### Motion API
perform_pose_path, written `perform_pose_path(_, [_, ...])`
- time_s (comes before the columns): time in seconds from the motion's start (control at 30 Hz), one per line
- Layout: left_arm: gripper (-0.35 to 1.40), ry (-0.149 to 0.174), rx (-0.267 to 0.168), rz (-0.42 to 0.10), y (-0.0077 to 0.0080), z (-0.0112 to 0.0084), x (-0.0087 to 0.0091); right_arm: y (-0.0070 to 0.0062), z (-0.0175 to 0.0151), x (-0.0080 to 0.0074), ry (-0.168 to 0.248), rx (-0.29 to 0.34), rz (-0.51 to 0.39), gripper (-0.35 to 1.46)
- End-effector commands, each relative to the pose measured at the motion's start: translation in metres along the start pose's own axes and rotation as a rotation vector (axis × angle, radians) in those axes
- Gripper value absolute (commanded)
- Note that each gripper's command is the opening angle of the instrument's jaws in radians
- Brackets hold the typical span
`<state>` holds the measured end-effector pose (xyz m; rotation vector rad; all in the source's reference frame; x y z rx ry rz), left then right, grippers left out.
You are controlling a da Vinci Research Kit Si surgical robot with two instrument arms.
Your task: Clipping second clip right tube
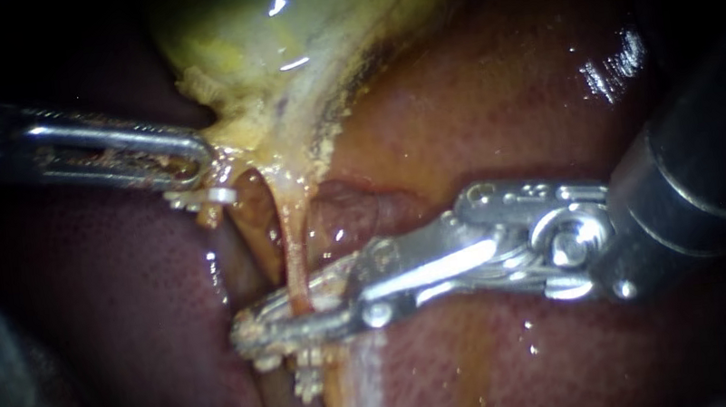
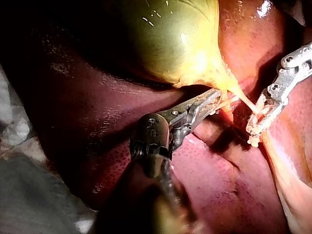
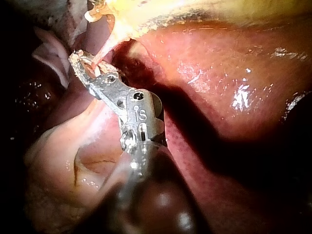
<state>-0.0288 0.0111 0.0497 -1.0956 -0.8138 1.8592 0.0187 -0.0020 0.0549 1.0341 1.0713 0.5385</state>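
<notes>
- While the yellow-green gallbladder (image 1: 289,38) glistens ahead of both tips, the right instrument (image 1: 258,327) lies across the liver (image 1: 507,105), its jaws drawn narrow and closed on the tube (image 1: 296,257).
- Thin, pale orange and taut, the tube drops from the gallbladder's neck and passes between those jaws a little back from their tips, one jaw in front of it and one behind.
- Pale crumbs of tissue hang just under the right instrument's jaws; whether any clip sits among them cannot be told.
- Further up the tube and well apart from the right jaws, the left instrument (image 1: 198,158) has its long slotted jaws closed on the gallbladder at its neck.
- A small white clip (image 1: 214,196) sits just beneath the left jaws' tip, beside the tube.
- Seen from the left wrist, the right instrument's jaws stand ahead of the left's, the tube stretched from the gallbladder's neck to them.
- Seen from the right wrist, the tube meets the jaws near their tips, with liver beside and under the shaft.
</notes>
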Motion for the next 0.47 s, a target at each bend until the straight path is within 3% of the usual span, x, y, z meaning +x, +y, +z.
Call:
perform_pose_path(0.03, [-0.35, 0.0, 0.0, 0.0, 0.0, 0.0, 0.0, 0.0, -0.0001, -0.0001, -0.004, 0.0, 0.0, -0.35])
perform_pose_path(0.47, [-0.35, 0.0, 0.0, 0.0, -0.0003, 0.0, 0.0, 0.0002, 0.0, -0.0003, -0.004, -0.001, -0.001, -0.35])
